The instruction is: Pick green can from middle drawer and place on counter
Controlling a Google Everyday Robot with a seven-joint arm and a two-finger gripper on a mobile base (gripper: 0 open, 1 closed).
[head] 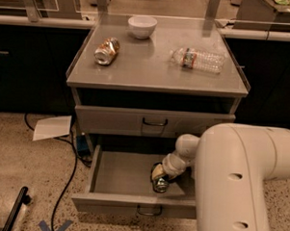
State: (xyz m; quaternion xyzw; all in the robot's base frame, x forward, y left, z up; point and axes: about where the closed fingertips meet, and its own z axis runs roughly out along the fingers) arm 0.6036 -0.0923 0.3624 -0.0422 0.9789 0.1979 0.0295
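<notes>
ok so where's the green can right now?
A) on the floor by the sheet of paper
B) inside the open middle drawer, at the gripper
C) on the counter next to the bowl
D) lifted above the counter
B: the green can sits in the open middle drawer with the gripper right at it, while the counter holds only the orange can, bowl and bottle.

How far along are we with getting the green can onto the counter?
Done: the middle drawer is open and the tool is down inside it, right at the green can. In hand: the grasp; the can is not yet out of the drawer. Left: lifting it out and setting it on the counter.
</notes>
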